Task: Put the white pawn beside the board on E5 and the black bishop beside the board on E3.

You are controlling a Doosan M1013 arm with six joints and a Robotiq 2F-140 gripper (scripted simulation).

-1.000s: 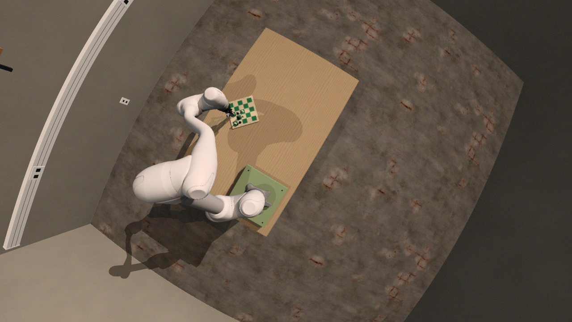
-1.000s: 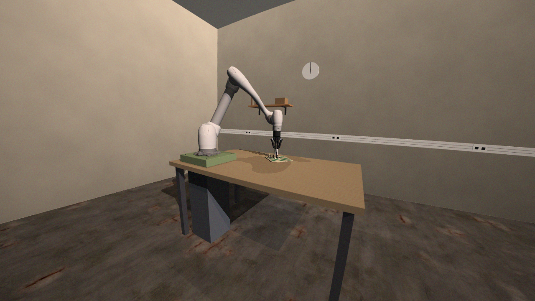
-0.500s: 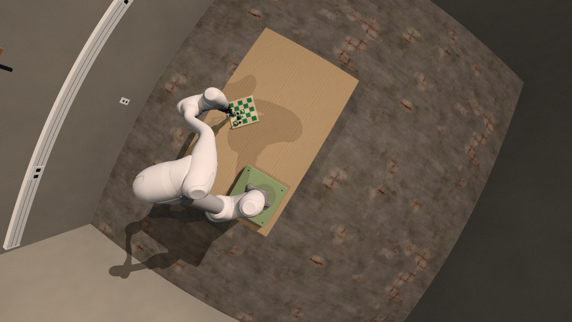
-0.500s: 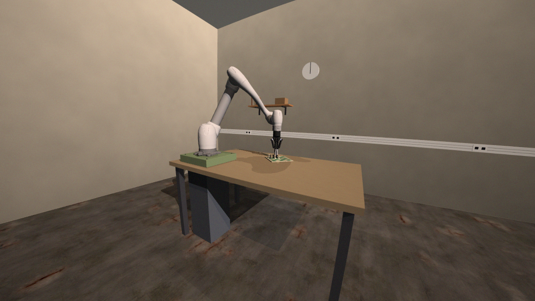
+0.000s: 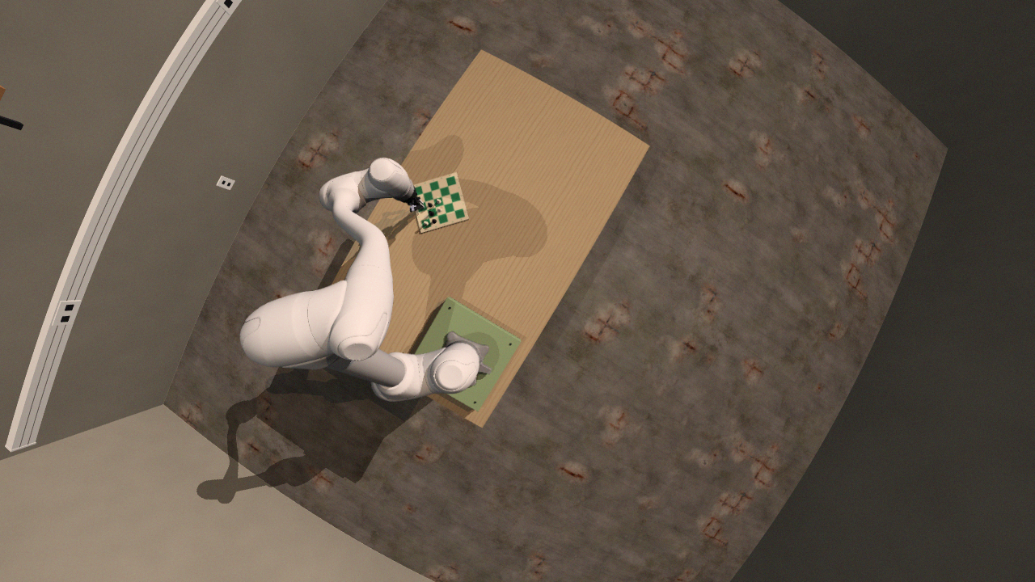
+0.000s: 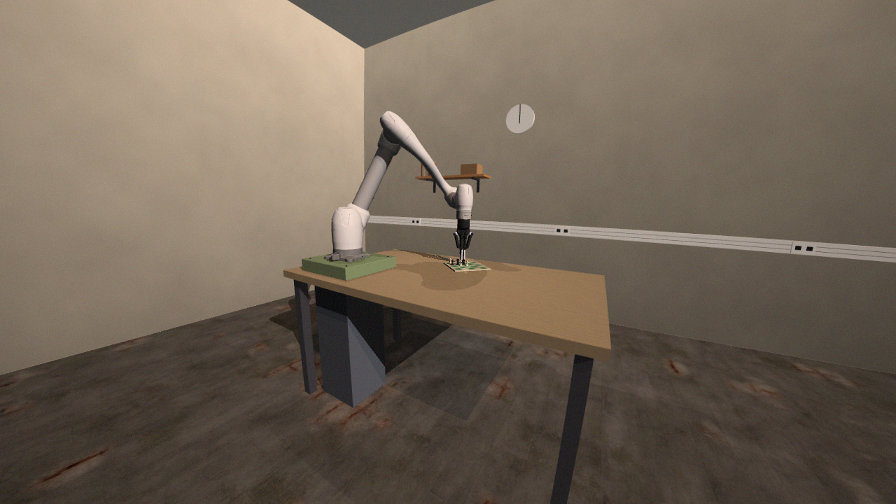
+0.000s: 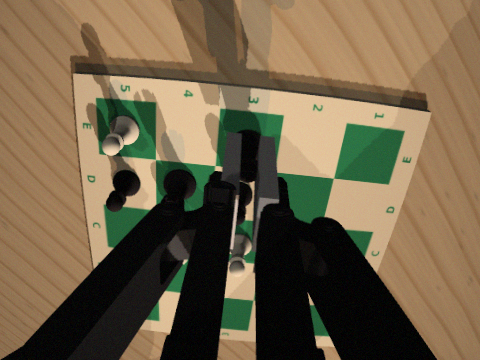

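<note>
Wrist view, looking straight down on the chess board (image 7: 314,134), which lies flat on the table (image 7: 400,7). Edge letters and numbers read E, D, C down the sides and 5 to 1 across the far edge. The white pawn (image 7: 120,134) stands upright inside the green square E5, at the board's far left corner, so that half of the task appears finished. The fingers are drawn almost together, pinching a slim dark piece, judged to be the black bishop (image 7: 248,156), directly over the green square E3 in the board's far row. A narrow, vertical pinch suits a thin stem and keeps the piece upright for setting down. It also keeps the fingers clear of neighbours: two black pieces (image 7: 124,188) and (image 7: 179,184) stand in row D, left of the fingers, and a pale piece (image 7: 238,254) shows below them nearer the board's middle. Whether the bishop's foot already touches E3 cannot be told from these views. The exterior view shows the arm (image 6: 407,141) reaching down steeply onto the board's far side.
</note>
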